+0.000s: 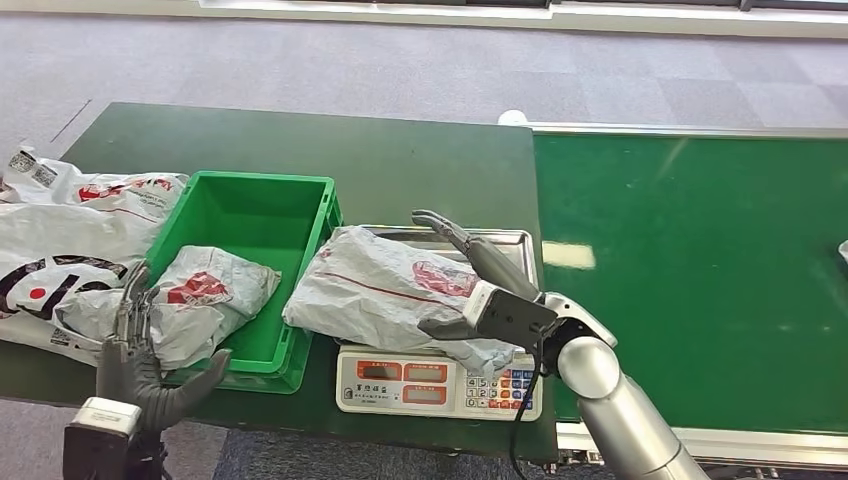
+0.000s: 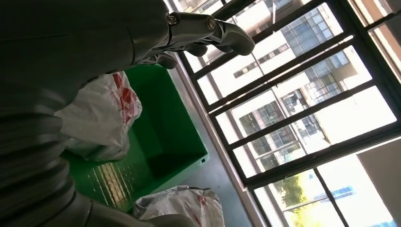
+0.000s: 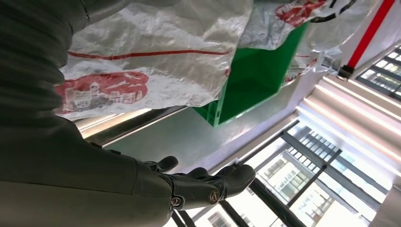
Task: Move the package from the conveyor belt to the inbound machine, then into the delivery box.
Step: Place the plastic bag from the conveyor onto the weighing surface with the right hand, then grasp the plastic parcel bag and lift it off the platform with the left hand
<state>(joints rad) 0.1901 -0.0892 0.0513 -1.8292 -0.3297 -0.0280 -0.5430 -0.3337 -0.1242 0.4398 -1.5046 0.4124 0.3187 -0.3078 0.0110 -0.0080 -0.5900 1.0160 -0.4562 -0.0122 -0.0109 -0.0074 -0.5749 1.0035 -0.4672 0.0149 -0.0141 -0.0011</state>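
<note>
Far left on the green table [image 1: 420, 160] we see a pile of white mail bags [image 1: 60, 240] w/ red and black print, lying flat. Our left hand [image 1: 140, 365] sits at the table's near edge just in front of the green delivery box [image 1: 250, 215]: fingers spread and raised, thumb out to the side, holding nothing. Inside the box, one grey-white bag [image 1: 195, 300] w/ a red logo lies in the near-left corner, draping over the rim. Next, just right of the box, we have the package [image 1: 385, 295], a crumpled grey-white poly bag w/ red stripe and red print, lying on the steel pan of the inbound machine [image 1: 440, 385], a scale w/ red displays and a keypad; its left end overhangs toward the box. Our right hand [image 1: 480, 285] is at the package's right end, fingers extended along the far side, thumb at the near side, touching it; can't tell if it's actually clamped. Far right, the green conveyor belt [image 1: 700, 260] runs alongside.
</note>
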